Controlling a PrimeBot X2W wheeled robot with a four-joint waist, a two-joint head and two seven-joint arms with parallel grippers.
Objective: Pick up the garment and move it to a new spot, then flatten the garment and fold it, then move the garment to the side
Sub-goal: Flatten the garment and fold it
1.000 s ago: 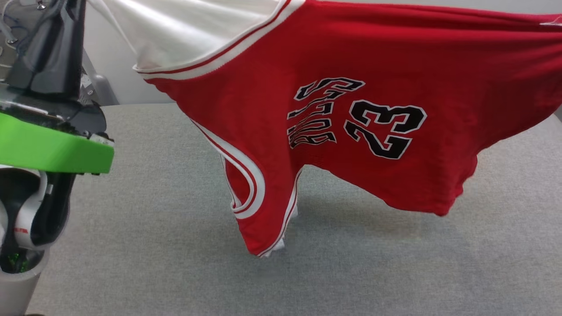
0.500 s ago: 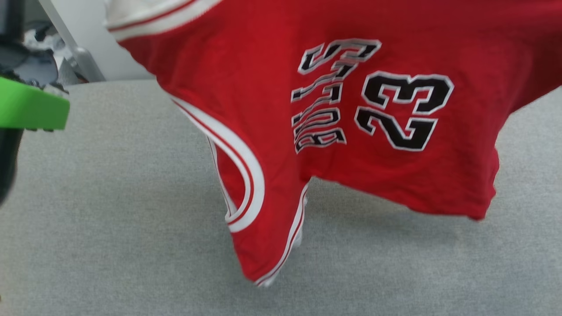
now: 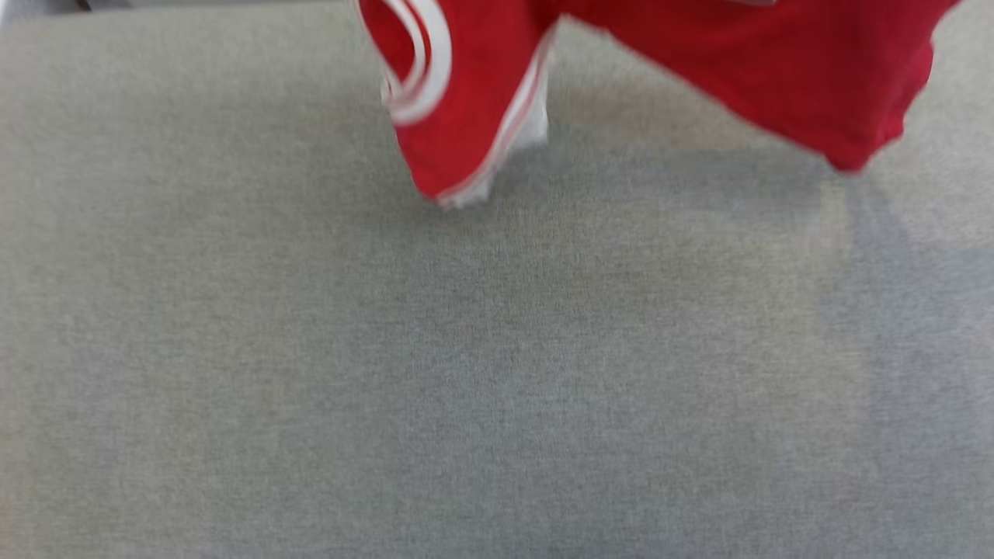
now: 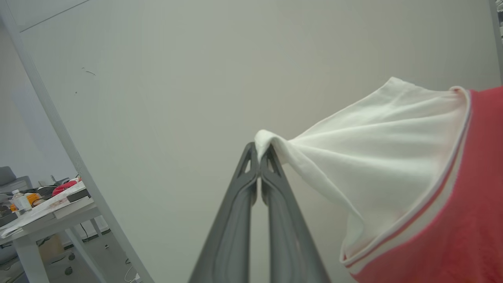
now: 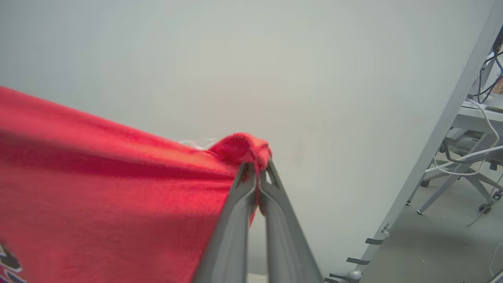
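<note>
The garment [image 3: 745,70], a red jersey with white striped trim, hangs in the air above the grey table [image 3: 388,373]; its lower folds dangle at the top of the head view. In the left wrist view my left gripper [image 4: 259,151] is shut on the tip of its white sleeve [image 4: 377,157]. In the right wrist view my right gripper [image 5: 257,167] is shut on a bunched red corner of the garment [image 5: 118,188], which stretches away to the left. The print peeks in at that view's lower left corner.
A plain pale wall stands behind both grippers. A cluttered white table [image 4: 43,208] is far off in the left wrist view. A white desk with cables [image 5: 475,133] and chair legs stand at the right of the right wrist view.
The head camera has tilted down, so the table now takes up most of its view and the print has left the frame. The garment stays hanging between the two arms.
</note>
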